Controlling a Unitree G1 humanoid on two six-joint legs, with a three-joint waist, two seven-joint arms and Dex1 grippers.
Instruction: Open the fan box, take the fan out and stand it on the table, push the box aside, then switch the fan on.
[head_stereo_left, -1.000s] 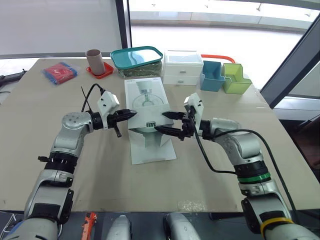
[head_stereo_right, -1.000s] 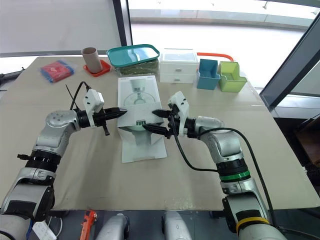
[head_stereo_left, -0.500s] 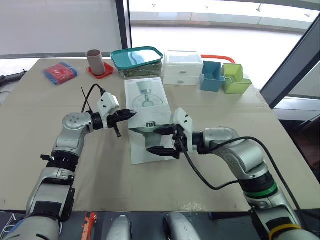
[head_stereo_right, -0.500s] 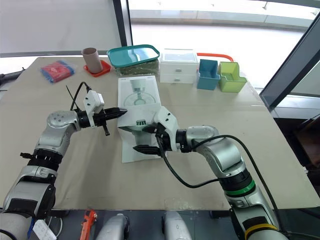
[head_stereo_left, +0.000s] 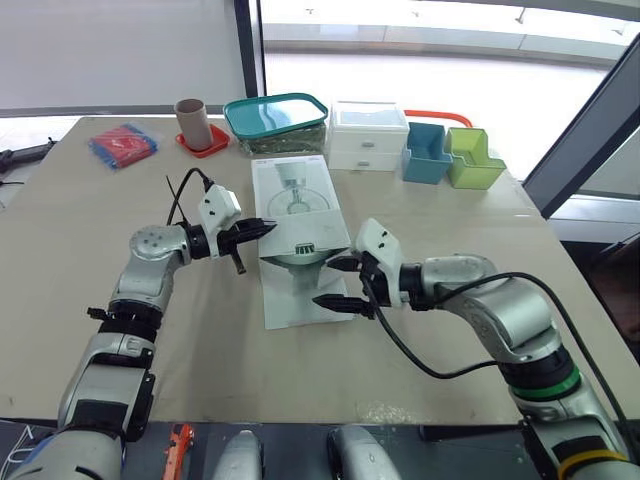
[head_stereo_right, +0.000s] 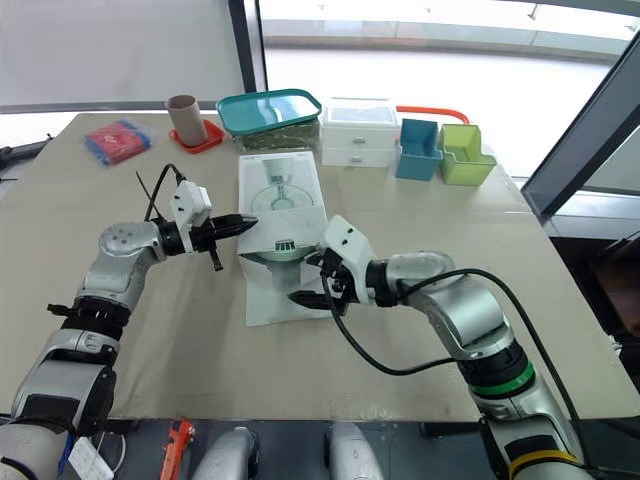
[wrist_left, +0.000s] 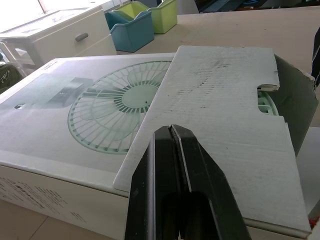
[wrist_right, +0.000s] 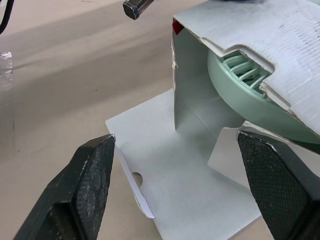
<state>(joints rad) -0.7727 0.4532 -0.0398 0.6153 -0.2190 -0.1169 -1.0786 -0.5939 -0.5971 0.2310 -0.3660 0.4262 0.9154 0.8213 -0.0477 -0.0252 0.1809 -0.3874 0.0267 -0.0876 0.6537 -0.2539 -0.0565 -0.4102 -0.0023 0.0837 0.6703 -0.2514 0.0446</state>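
Fan box: white, lying flat on the table about midway between the side edges, long axis running from far edge to near edge, fan picture on the top face. Near end is open. Lower flap lies flat on the table toward the near edge; upper flap stands out level over the opening. Fan: mint green, inside the box, its rounded grille showing under the upper flap. Left gripper: fingers pressed together, tip at the left edge of the upper flap; contact cannot be confirmed. Right gripper: spread wide, holding nothing, just beside the right edge of the lower flap and facing the open end, fingers clear of the cardboard. Along the far edge, left to right: red-and-blue packet, cardboard tube on a red coaster, teal-lidded container, white drawer unit, blue bin, green bin.
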